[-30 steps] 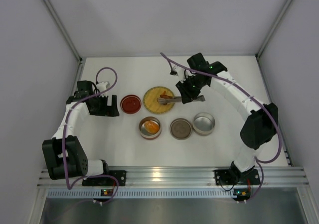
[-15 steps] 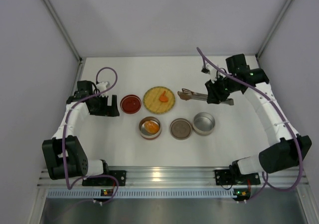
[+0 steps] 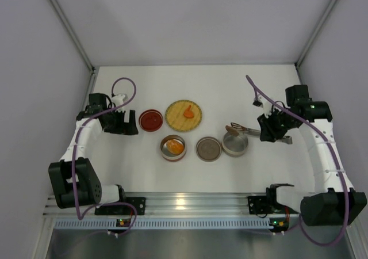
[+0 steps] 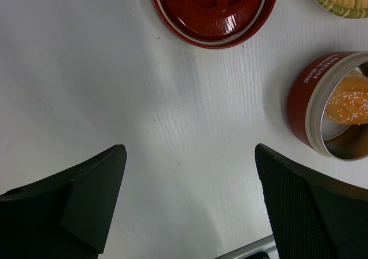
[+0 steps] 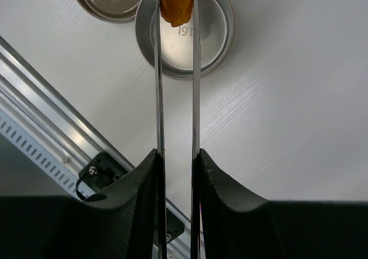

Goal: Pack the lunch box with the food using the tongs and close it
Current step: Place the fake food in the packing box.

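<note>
The right gripper (image 5: 177, 155) is clamped on the handle end of the tongs (image 5: 158, 86), pressing the two thin arms nearly parallel. Their tips pinch a brown-orange piece of food (image 5: 175, 0) over the rim of the open silver tin (image 5: 213, 23), which sits right of the middle of the table (image 3: 230, 92). Just left of it lies a grey lid (image 3: 209, 148), then a red tin (image 3: 163, 146) with orange food (image 3: 175, 148) inside. Toward the back edge sit a yellow woven plate (image 3: 195, 120) carrying one orange piece (image 3: 188, 113), and a red lid (image 3: 150, 120). The left gripper (image 4: 188, 152) hangs near the left edge beside that lid, jaws wide apart, holding nothing.
</note>
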Available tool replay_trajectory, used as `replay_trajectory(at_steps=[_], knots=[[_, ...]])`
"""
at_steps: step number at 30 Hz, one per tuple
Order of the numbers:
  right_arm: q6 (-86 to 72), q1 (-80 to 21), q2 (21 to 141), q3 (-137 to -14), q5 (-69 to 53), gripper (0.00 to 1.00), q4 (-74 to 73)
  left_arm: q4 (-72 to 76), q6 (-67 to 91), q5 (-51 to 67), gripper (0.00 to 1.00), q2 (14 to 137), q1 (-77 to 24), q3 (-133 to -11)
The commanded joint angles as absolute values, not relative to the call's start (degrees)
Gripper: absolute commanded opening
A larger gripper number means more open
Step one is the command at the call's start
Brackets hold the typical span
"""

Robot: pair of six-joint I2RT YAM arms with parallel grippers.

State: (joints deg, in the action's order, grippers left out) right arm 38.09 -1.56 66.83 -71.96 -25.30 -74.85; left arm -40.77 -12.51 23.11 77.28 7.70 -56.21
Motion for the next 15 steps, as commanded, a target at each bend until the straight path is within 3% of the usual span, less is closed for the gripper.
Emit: replay_trajectory(at_steps=[1, 11, 14, 15], knots=[[42.45, 1.66, 63.20, -71.02, -26.37, 0.04, -79.45, -40.52, -14.06, 24.08, 0.98, 74.53, 7.73, -56.60], [41.49, 1.93, 62.58, -66.27, -25.40, 0.08, -76.82, -41.84, -15.38, 22.68, 0.98, 71.54, 7.65, -56.51], [41.13, 1.93, 63.28, -66.71, -24.70, 0.15, -76.29, -41.84, -15.38, 22.68, 0.98, 71.10, 7.65, -56.25], [41.05, 1.93, 63.54, -66.71, -24.35, 0.22, -76.29, -41.92, -15.38, 22.59, 0.98, 71.19, 7.65, -56.25]])
